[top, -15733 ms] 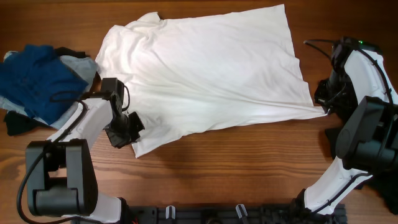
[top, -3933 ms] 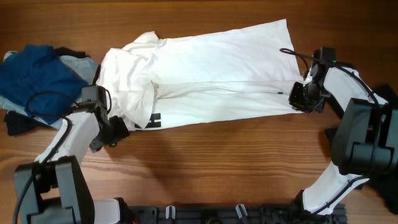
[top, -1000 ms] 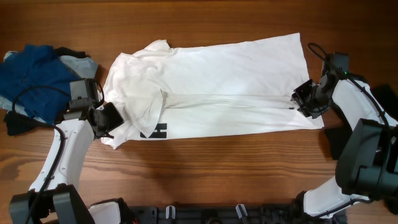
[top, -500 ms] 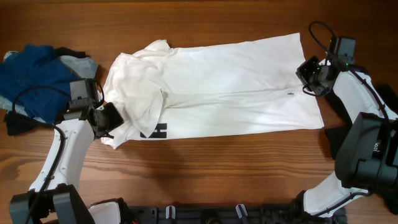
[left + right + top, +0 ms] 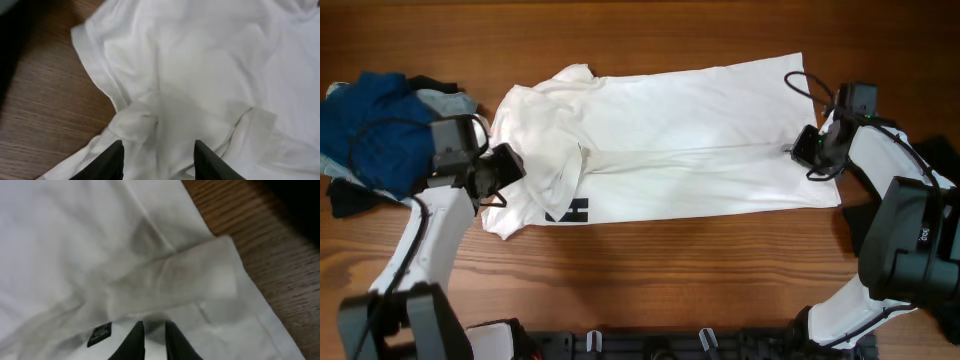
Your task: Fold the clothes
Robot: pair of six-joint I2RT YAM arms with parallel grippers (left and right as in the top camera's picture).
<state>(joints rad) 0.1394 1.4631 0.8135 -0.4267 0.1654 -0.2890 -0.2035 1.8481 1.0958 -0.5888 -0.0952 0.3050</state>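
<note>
The white T-shirt (image 5: 680,130) lies flat across the table, folded lengthwise, with part of its black bar print (image 5: 570,208) showing at the lower left. My left gripper (image 5: 505,165) is open and empty just above the bunched sleeve; in the left wrist view the fingers (image 5: 160,162) are wide apart over white fabric (image 5: 200,75). My right gripper (image 5: 805,150) is at the fold line near the hem. In the right wrist view its fingers (image 5: 152,340) are nearly together over the fabric, beside a small black tag (image 5: 102,334).
A pile of blue, grey and black clothes (image 5: 375,130) lies at the left edge, with black fabric (image 5: 345,200) at its front. Something dark (image 5: 945,165) sits at the right edge. Bare wooden table (image 5: 670,270) runs along the front.
My right gripper went up to just above the fold line, then came back down to the fold line. My left gripper moved up and right onto the sleeve. The shirt has clearly shifted.
</note>
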